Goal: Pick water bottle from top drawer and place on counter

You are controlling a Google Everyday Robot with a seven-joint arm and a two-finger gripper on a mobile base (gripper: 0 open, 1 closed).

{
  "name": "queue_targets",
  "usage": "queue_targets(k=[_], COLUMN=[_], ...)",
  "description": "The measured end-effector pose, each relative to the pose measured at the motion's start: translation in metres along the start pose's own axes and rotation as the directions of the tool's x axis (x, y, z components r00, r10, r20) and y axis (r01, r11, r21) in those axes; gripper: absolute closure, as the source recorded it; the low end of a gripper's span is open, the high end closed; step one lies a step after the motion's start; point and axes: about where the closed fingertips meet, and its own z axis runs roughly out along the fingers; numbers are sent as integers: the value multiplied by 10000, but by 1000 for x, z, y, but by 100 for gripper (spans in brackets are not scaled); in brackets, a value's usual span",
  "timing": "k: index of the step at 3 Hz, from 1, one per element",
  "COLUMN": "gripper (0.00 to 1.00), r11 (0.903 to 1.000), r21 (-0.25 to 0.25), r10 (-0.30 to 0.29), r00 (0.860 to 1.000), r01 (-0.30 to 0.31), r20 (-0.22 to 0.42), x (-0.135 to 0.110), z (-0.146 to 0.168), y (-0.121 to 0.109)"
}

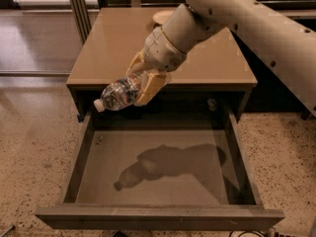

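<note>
My gripper [139,85] is shut on the water bottle [117,94], a clear crinkled bottle with a white cap. It holds the bottle in the air, lying sideways with the cap pointing left, over the front edge of the counter [108,48] and high above the top drawer [158,216]. The drawer is pulled fully out and holds nothing; the shadow of the arm and bottle falls on its floor. The arm comes in from the upper right.
A shallow pale bowl [160,17] sits at the back of the counter, partly hidden by the arm. Speckled floor lies on both sides of the drawer. A metal post [79,9] stands at the back left.
</note>
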Motion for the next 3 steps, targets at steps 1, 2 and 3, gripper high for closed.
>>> queue_targets(k=[1,2,3], gripper=[100,100,100], r11=[9990,9990,9991], r21=[387,387,327], r10=[-246,-246,-280], r00=[9997,9997,9996], r01=[243,243,283], r20=[89,89,-74], x=[-11,-11,9], z=[-19,-19,-11], y=[-14,-14,-34])
